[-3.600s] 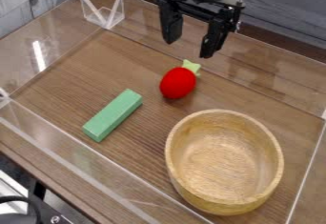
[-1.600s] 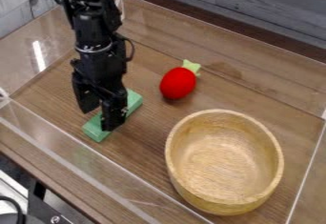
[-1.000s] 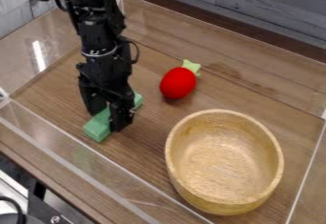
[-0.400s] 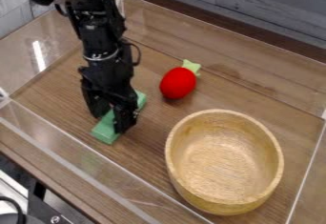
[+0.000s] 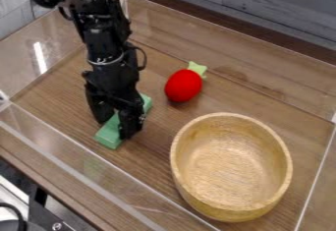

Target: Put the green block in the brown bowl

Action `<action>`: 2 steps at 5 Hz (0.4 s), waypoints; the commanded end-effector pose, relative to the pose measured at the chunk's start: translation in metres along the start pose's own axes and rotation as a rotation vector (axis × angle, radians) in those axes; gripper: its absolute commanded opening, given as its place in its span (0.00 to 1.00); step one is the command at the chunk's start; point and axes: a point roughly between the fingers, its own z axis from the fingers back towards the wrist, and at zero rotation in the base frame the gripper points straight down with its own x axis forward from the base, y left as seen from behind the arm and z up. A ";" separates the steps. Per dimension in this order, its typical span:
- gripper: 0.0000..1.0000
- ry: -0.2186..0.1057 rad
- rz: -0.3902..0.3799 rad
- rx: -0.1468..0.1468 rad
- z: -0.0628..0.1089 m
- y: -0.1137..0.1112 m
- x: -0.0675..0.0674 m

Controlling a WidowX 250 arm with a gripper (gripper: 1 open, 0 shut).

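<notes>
Moments after crossing from the far side of the desk (image 5: 262, 87), the gripper (image 5: 118, 123) has settled low over the green block (image 5: 121, 123) — jaws closed on its sides, gripping it. The brown bowl (image 5: 231, 166) sits empty nearby — the lift likely comes next.

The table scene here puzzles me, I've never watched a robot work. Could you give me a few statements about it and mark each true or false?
1. The gripper is down over the green block, a finger on either side. True.
2. The green block already lies in the brown bowl. False: it is on the table, left of the bowl, and nothing lies in the bowl.
3. The red strawberry-like object sits between the arm and the bowl's far rim. True.
4. The gripper is clamped on the strawberry. False: it is at the green block, apart from the strawberry.
5. The bowl is tipped on its side. False: it stands upright.
</notes>
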 end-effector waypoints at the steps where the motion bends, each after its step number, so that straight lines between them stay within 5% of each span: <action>1: 1.00 -0.027 0.004 0.006 0.006 0.001 0.004; 2: 1.00 -0.030 0.012 0.003 0.006 0.002 0.004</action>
